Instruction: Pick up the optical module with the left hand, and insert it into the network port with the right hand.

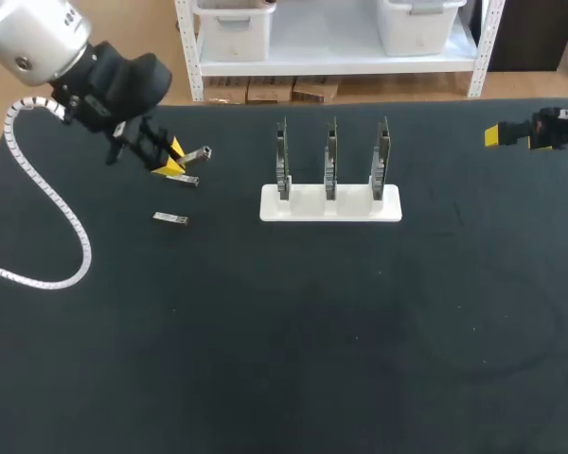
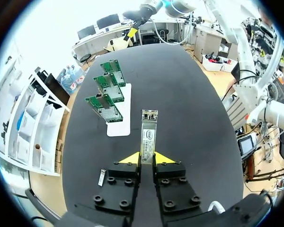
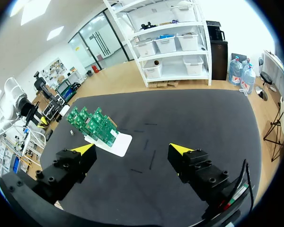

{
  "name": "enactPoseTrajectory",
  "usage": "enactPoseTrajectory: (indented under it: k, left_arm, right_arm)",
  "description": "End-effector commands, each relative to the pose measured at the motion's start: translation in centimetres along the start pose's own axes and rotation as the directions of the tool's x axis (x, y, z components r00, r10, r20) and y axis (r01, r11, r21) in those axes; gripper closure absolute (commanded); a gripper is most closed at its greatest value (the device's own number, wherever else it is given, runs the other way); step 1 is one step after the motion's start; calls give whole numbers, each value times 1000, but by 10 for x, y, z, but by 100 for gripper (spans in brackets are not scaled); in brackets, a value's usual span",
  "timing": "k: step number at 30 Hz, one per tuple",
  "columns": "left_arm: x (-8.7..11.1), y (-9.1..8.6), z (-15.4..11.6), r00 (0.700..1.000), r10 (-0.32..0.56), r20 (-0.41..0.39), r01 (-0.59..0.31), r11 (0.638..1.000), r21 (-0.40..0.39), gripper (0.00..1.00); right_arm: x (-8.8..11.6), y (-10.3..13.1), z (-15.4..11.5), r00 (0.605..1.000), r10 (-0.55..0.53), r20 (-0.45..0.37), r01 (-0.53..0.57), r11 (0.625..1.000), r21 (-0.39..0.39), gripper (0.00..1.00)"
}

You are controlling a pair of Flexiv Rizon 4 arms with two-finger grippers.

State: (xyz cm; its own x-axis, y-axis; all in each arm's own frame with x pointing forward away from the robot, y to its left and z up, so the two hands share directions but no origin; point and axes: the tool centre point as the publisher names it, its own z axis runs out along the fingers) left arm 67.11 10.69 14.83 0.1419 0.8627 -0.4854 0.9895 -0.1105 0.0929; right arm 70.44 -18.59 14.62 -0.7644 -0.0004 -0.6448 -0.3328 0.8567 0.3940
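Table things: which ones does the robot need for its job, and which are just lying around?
For the job: module in left gripper; three green cards on white stand; open right gripper.
Lying about: two spare modules; white hose.

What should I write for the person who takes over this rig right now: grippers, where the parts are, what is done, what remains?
Left gripper: shut on the optical module, which sticks out ahead of its fingers.
Right gripper: open and empty, at the table's right side, far from the cards.
Three network cards stand upright in the white stand.
Two spare modules lie on the table near the left gripper.
Done: module gripped.
Left: hand it to the right gripper, then insert it into a card's port.
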Motion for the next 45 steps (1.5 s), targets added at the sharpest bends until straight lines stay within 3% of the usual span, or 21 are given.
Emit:
enactPoseTrajectory:
  k: [1,11,14,20,24,29,31,37,41,45]
  left_arm:
    - [1,0,0,1000,1,1,-1,1000,-1,100]
    - [1,0,0,1000,1,1,-1,1000,-1,100]
    - [-24,17,-17,998,57,8,-57,997,-45,100]
    - [-62,24,-27,969,52,242,-47,999,-26,100]
    - [-74,18,-24,967,41,250,-40,999,-9,100]
    - [-80,11,-20,941,-38,335,39,999,4,100]
    - [-87,10,-20,941,-41,335,47,999,-9,100]
    - [-116,5,-14,927,7,374,1,1000,-20,100]
    - [-122,10,-7,912,5,410,-2,1000,-7,100]
    - [-129,12,-4,920,28,391,-28,1000,-6,100]
  right_arm:
    - [0,1,-1,1000,0,-1,0,1000,3,0]
    - [0,1,-1,1000,0,-1,0,1000,3,0]
    - [0,1,-1,1000,0,-1,0,1000,3,0]
    - [0,1,-1,1000,0,-1,0,1000,3,0]
    - [0,1,-1,1000,0,-1,0,1000,3,0]
    - [0,1,-1,1000,0,-1,0,1000,3,0]
    - [0,1,-1,1000,0,-1,0,1000,3,0]
    - [0,1,-1,1000,0,-1,0,1000,3,0]
    - [0,1,-1,1000,0,-1,0,1000,3,0]
    - [0,1,-1,1000,0,-1,0,1000,3,0]
